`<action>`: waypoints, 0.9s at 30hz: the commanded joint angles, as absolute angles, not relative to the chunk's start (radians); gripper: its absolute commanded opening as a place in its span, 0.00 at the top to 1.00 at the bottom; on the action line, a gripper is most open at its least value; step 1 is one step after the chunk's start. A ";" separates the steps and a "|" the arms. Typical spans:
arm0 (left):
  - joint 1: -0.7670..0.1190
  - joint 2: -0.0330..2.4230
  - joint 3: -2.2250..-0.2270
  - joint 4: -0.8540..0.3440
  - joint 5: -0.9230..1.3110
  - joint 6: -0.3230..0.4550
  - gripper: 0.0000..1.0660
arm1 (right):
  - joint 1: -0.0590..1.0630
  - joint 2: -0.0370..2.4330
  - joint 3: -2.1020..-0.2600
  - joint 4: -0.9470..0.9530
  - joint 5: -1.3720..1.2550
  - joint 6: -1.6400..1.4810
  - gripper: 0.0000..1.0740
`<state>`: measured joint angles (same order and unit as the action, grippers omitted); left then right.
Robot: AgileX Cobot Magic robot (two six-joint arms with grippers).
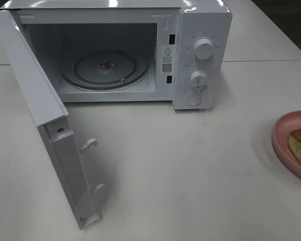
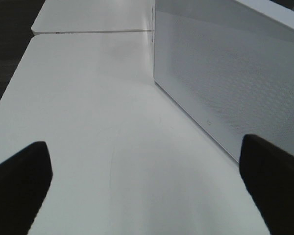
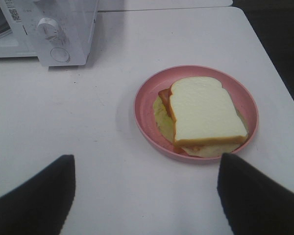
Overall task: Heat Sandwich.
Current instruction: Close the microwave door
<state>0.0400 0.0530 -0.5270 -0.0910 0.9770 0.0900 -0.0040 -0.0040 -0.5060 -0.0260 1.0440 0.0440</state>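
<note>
Two dark fingertips (image 3: 34,196) of the right gripper (image 3: 146,193) stand wide apart and empty, and just beyond them the sandwich (image 3: 203,115) lies flat on the pink plate (image 3: 144,100), its long axis running away from the jaws. Farther off stands the microwave (image 1: 200,30), door (image 1: 45,125) swung open. The left gripper (image 2: 147,188), also wide and empty, sits beside the outer face of the microwave's open door, so the right arm is judged nearer.

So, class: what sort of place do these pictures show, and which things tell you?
Probably a mock kitchen bench in a lab or test room: a white microwave with its door open stands on plain white tables, and a sandwich waits on a pink plate.
</note>
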 commanded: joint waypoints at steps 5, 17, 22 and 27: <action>0.041 0.191 -0.529 -0.099 0.826 0.082 0.24 | -0.011 -0.031 -0.504 -0.024 1.031 0.029 0.29; 0.041 0.369 -0.447 -0.095 0.606 0.082 0.78 | -0.011 -0.031 -0.504 -0.023 1.031 0.030 0.29; 0.041 0.460 -0.362 -0.096 0.402 0.093 1.00 | -0.011 -0.031 -0.504 -0.023 1.031 0.030 0.29; 0.041 0.546 -0.278 -0.097 0.175 0.096 1.00 | -0.011 -0.031 -0.504 -0.023 1.031 0.030 0.29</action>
<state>0.0400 0.5250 -0.2990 -0.0910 0.2700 0.0940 -0.0040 -0.0040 -0.5060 -0.0250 1.0440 0.0440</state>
